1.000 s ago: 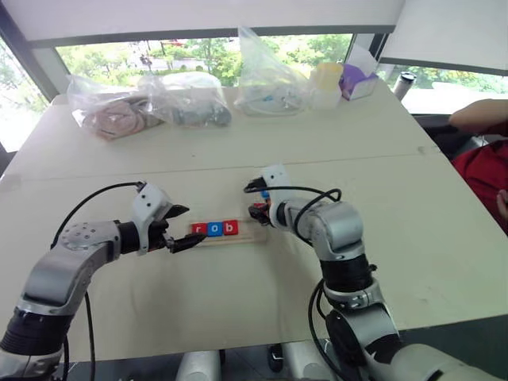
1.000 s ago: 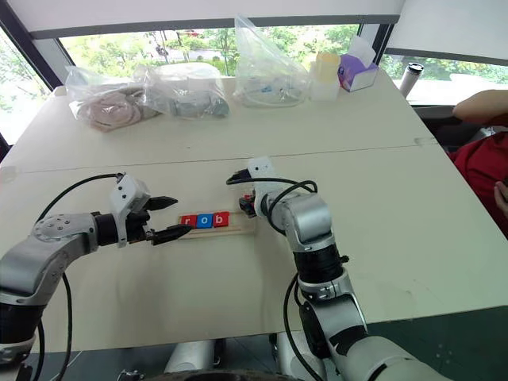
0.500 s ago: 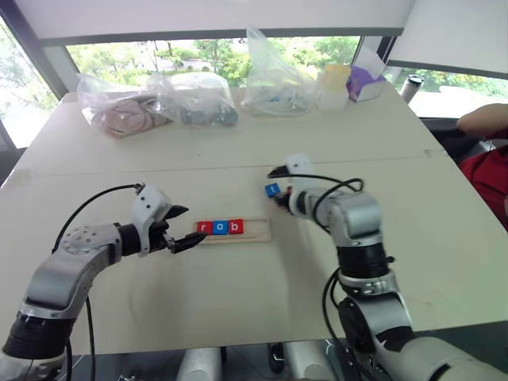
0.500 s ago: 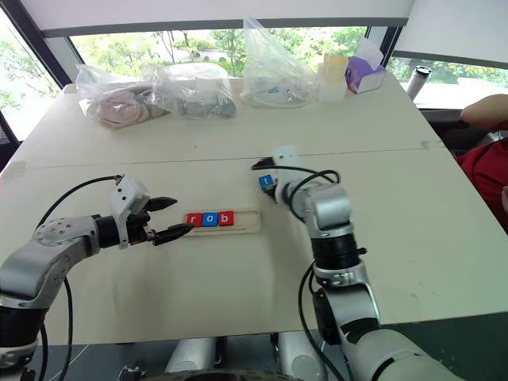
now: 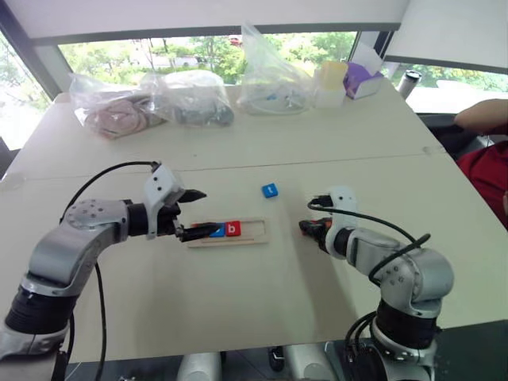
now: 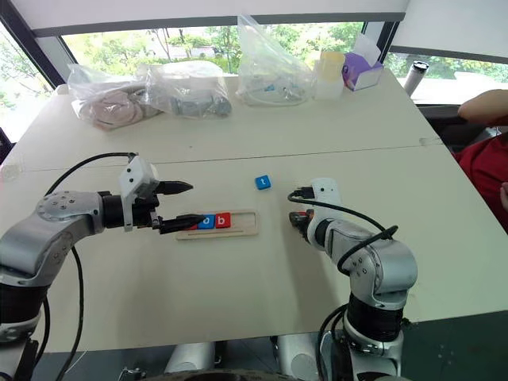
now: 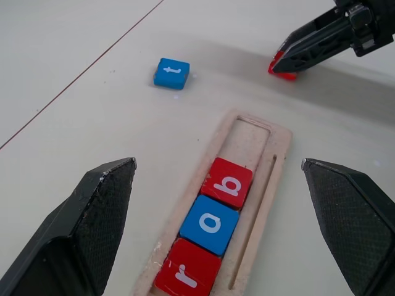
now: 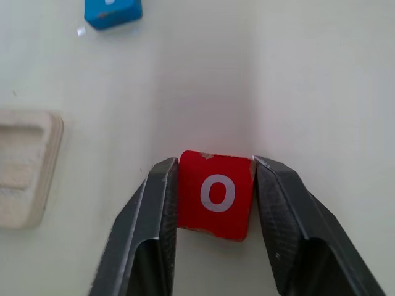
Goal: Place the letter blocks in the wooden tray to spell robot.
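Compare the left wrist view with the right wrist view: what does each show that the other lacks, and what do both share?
Left wrist: the open left claw over the r, blue o and b seated in the tray. Right wrist: the white o on the red tile, readable between the right claw fingers. Both: the tray, the blue t tile, the red tile and the right claw.

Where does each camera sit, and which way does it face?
Eye views: on the head, looking forward and down at the table; both arms show.
Left wrist view: along the open left gripper at the tray.
Right wrist view: along the right gripper, fingers flanking the red o.
Shared: the blue t.
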